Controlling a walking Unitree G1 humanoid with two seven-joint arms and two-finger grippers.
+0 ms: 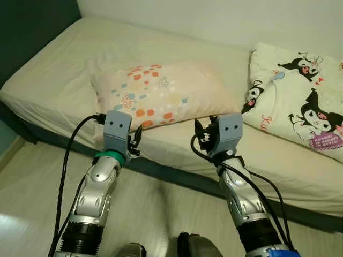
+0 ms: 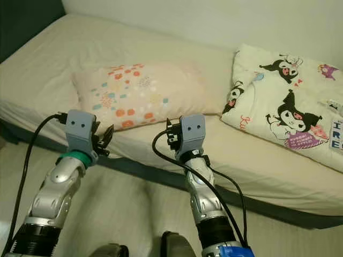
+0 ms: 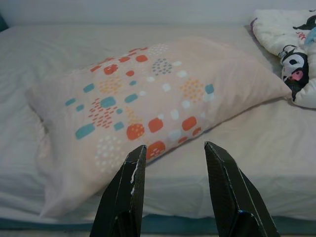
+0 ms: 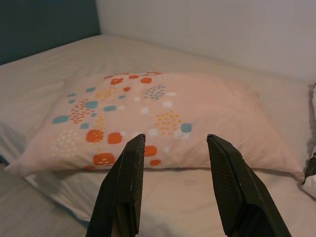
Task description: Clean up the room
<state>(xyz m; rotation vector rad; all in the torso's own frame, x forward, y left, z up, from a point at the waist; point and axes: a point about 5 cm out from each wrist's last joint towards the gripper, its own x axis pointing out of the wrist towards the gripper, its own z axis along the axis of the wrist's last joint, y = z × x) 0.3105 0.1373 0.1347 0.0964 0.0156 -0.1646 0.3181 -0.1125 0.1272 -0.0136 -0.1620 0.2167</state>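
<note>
A pale peach pillow (image 1: 155, 93) printed with orange, teal and white dots and squares lies flat on the bed (image 1: 64, 69), near the front edge of the mattress and slightly askew to it. Its patterned patch sits toward the robot's left half of the pillow, and the rest of the cover is plain. The bed wears a cream sheet with soft creases, above a dark base that runs along the front.

To the robot's right of the pillow, just beside its corner, a white quilt (image 1: 300, 101) with black-and-pink cartoon figures lies bunched against the wall (image 1: 214, 16).

Both arms are raised in front of the bed edge, short of the pillow. The left claw (image 3: 173, 150) hovers before the pillow's near left corner, its two black fingers (image 3: 129, 177) spread with a clear gap between them and nothing held. The right claw (image 4: 174, 140) hovers before the pillow's near right part, its fingers (image 4: 224, 173) likewise spread and holding nothing. Neither claw touches the pillow or the sheet.

Black cables (image 1: 67, 160) loop from each wrist back along the silver arms. Below the arms is a light wood-look floor (image 1: 32, 182), and at the far left a dark teal wall (image 1: 27, 27) meets the bed's end.
</note>
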